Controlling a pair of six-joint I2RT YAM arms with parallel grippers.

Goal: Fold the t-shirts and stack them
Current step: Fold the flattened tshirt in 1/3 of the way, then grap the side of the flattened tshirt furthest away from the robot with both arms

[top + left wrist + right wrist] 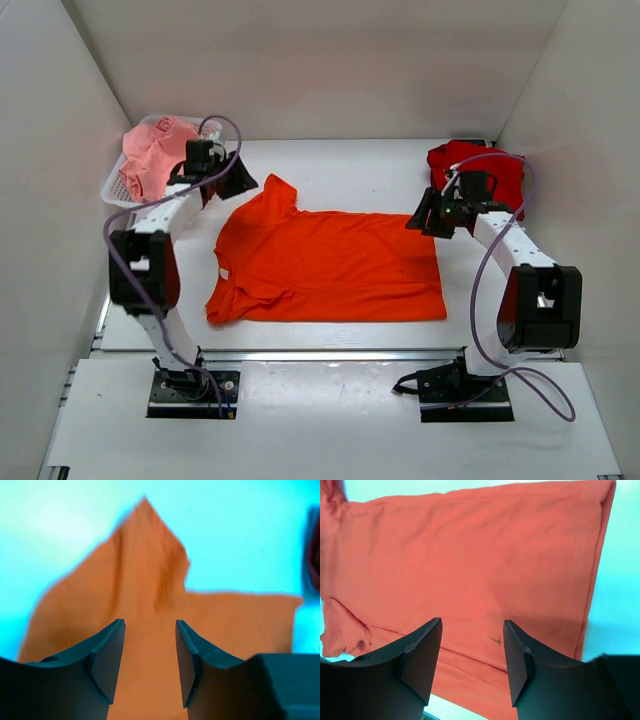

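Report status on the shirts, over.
Both open, empty: left gripper near sleeve, right gripper over hem. The orange shirt spread flat. Way clear: red shirt and pink shirt lie apart.

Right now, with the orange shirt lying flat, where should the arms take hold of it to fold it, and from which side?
Grip the orange shirt along its far edge, from above: left gripper on the far sleeve, which sticks out, right gripper on the far hem corner. Both hang open near those spots, and the flat cloth should then fold toward the near side.
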